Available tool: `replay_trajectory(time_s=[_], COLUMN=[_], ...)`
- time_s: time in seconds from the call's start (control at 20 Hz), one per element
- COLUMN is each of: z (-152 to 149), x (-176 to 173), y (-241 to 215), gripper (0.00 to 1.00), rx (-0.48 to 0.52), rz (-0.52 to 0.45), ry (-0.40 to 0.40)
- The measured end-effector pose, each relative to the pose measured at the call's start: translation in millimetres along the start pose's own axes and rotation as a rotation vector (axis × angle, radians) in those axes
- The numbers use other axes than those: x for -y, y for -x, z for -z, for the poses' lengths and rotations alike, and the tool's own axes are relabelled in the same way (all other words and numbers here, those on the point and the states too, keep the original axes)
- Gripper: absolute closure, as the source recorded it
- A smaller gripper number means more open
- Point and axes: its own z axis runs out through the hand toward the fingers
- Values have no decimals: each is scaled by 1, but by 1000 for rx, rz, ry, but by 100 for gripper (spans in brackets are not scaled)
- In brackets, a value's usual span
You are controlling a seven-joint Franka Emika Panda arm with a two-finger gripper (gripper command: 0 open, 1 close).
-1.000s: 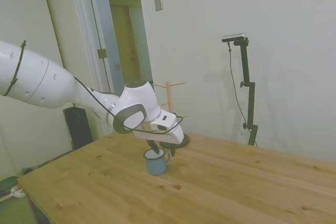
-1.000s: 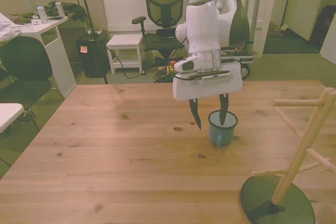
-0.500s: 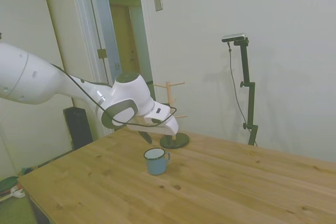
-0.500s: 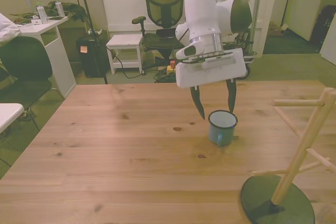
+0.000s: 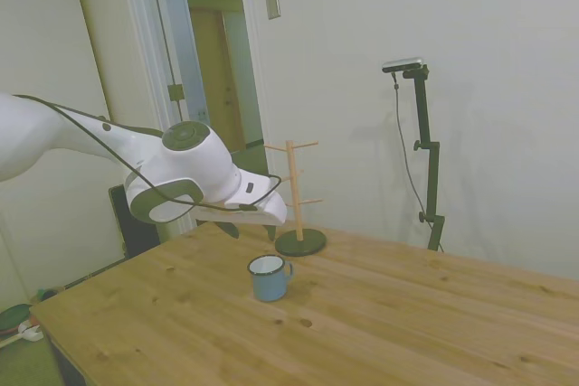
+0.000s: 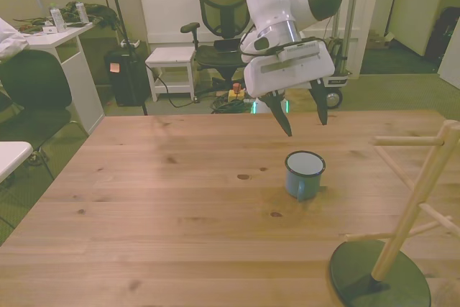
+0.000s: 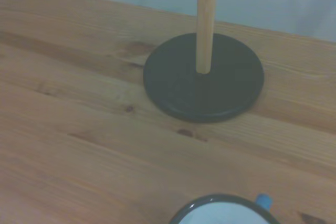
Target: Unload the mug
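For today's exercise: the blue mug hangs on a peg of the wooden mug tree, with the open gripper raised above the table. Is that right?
Not quite. The mug stands upright on the table, apart from the mug tree, as the front view shows. The gripper is indeed open and raised above the table.

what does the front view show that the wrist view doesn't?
Front view only: the end effector, open, hanging above and behind the mug, clear of it; the whole mug upright on the table; office chair behind.
Wrist view only: the mug tree's round dark base whole, close up.
Both: mug, table, wooden mug tree.
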Motion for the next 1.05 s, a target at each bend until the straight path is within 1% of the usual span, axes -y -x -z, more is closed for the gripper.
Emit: replay_trajectory(time_s=[0.1,0.2,0.3,0.4,0.75,1.05], z=[5,8,11,17,55,76], x=[-2,-1,1,5,30,47], y=[10,19,27,35,58,63], gripper=[0,0,0,0,0,0], rx=[4,11,16,22,118,168], rz=[19,40,39,34,-4,-57], ry=[12,53,106,131,158,163])
